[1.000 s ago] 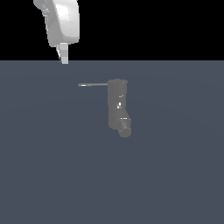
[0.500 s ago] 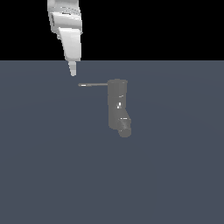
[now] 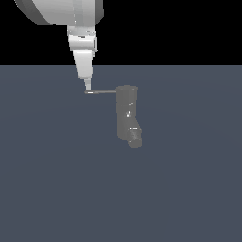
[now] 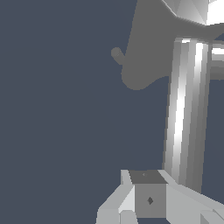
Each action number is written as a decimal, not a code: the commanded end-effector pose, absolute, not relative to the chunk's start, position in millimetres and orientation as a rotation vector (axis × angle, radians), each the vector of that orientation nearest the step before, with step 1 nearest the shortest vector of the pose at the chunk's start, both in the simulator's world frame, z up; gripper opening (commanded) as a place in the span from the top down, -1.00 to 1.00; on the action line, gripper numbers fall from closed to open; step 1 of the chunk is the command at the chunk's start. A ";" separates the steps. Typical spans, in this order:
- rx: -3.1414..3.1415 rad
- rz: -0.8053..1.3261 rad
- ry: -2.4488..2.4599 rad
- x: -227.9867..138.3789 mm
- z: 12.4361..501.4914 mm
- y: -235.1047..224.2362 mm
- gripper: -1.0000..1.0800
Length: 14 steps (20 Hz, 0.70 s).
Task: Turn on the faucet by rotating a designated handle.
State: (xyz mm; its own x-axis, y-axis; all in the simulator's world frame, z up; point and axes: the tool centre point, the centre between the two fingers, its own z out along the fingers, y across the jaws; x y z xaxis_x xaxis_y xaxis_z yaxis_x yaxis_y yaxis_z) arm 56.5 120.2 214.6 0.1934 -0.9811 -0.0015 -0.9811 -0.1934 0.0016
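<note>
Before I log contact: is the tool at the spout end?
No, the tool sits at the handle's outer tip, far from the spout.

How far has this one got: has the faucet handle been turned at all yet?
Done: the pincer has come down to the handle's lighter tip, after hanging higher a second ago. In hand: making contact there. Left: the turning itself; the handle sticks out from the faucet towards the exterior view's left, as before.
</note>
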 end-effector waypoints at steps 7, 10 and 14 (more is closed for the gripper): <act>2.344 0.001 -2.090 77.6 201.2 111.2 1.00; 2.341 0.000 -2.095 78.6 201.0 110.6 1.00; 2.342 0.000 -2.094 78.5 201.2 110.6 1.00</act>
State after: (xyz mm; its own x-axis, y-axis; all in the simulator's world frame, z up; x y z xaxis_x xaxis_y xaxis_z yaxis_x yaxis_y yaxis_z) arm 78.4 110.6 201.1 0.1115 -0.9938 0.0003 -0.9938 -0.1115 0.0002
